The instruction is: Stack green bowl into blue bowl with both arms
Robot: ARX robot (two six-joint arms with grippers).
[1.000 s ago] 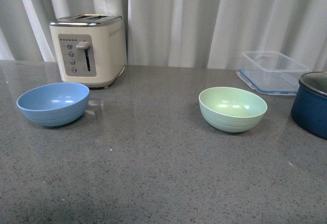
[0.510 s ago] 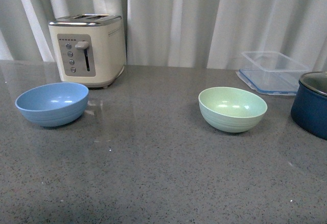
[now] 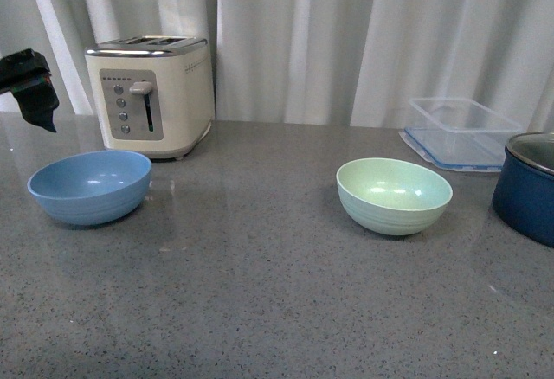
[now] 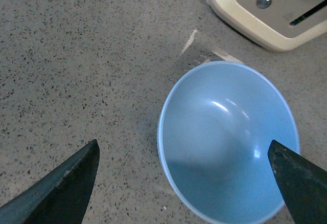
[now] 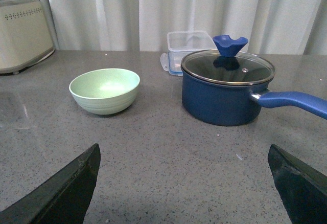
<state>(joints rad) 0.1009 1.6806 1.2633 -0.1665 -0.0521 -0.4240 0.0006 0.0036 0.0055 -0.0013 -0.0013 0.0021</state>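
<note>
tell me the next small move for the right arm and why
Probably advance the open right gripper toward the near rim of the green bowl. The bowl sits empty and upright on the counter, well ahead of the gripper and apart from the navy pot. Nothing is held yet, so closing that gap looks like the first step.

We count two bowls, the blue bowl point(image 3: 89, 187) just beside the toaster point(image 3: 151, 93) and the green bowl point(image 3: 394, 195) well apart from it, plus one toaster, one clear container point(image 3: 463, 128), one lidded pot point(image 3: 528, 193).
</note>
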